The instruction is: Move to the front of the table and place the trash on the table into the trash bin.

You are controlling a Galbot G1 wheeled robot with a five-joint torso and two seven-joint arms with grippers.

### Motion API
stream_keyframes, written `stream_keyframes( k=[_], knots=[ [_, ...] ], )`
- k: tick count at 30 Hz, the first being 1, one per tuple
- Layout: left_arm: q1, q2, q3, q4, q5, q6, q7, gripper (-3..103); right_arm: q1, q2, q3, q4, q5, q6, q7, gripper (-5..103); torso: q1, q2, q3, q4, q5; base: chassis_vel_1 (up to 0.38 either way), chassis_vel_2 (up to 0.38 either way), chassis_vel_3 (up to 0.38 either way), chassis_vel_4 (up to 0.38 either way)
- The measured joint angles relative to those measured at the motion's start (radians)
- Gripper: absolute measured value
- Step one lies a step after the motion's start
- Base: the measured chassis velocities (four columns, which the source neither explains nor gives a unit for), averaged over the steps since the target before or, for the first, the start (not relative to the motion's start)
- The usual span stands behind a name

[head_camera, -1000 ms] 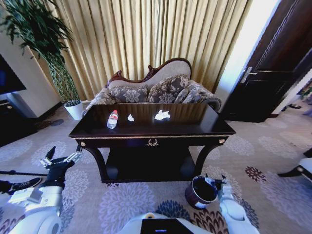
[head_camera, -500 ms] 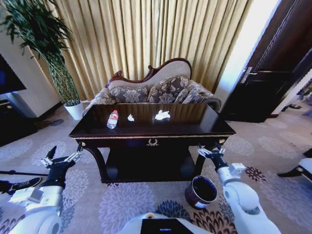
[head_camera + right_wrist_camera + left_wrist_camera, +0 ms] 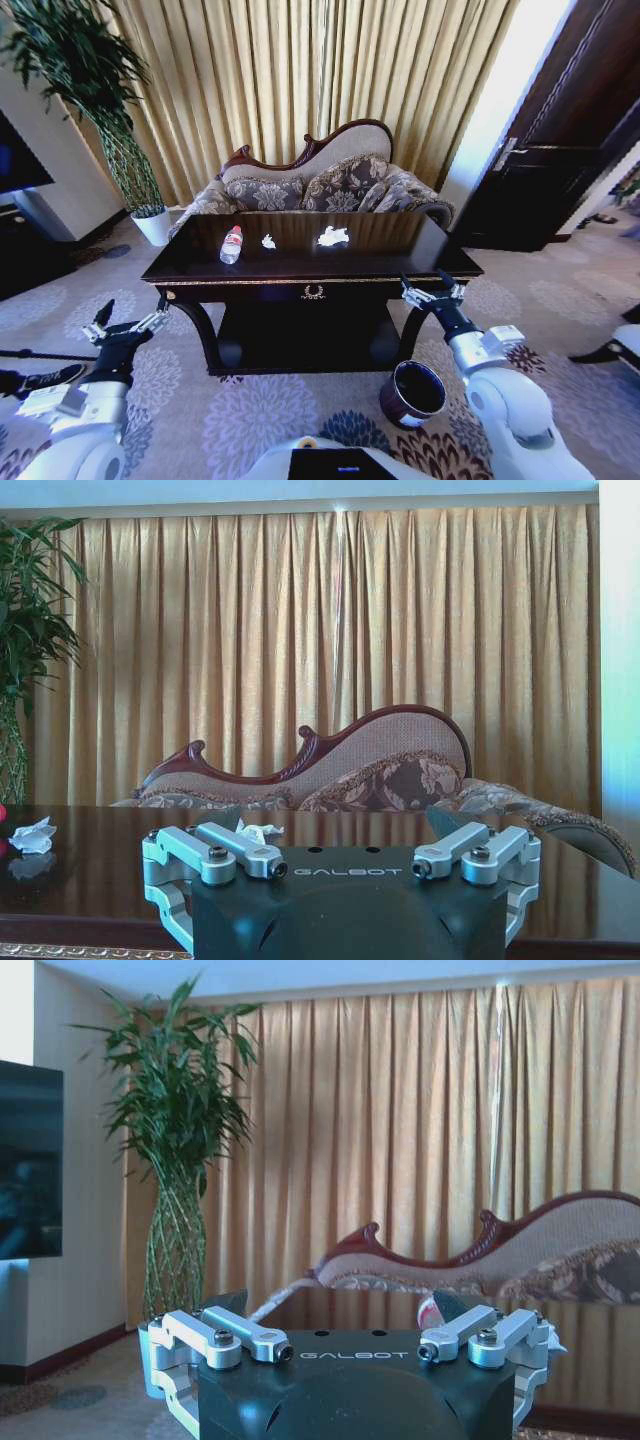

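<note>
1. The counter is dark wood, polished to a mirror gloss, with gold trim.
2. The bottle is clear plastic.
3. The scraps are crumpled white paper.
4. The trash bin has a shiny rim.
5. The right gripper pairs brushed metal links with matt black casing.

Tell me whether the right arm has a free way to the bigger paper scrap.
Probably yes: the right gripper hovers open at the table's front edge, and nothing stands between it and the scrap.
</note>
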Motion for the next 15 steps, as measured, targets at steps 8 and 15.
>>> stream_keyframes(
  k=[8,15],
  knots=[
    [-0.012,0.015,-0.008,0.000,-0.010,0.038,0.031,100,-0.005,0.000,0.001,-0.001,-0.014,0.000,-0.001,100,0.000,0.000,0.000,-0.0001,-0.0001,-0.087,0.071,0.084,-0.074],
    [-0.027,0.032,-0.035,0.000,-0.037,0.066,0.025,100,-0.005,0.001,-0.001,-0.018,-0.034,0.005,-0.004,100,0.000,0.000,0.000,0.0000,-0.0001,-0.193,0.189,0.187,-0.200]
  ],
)
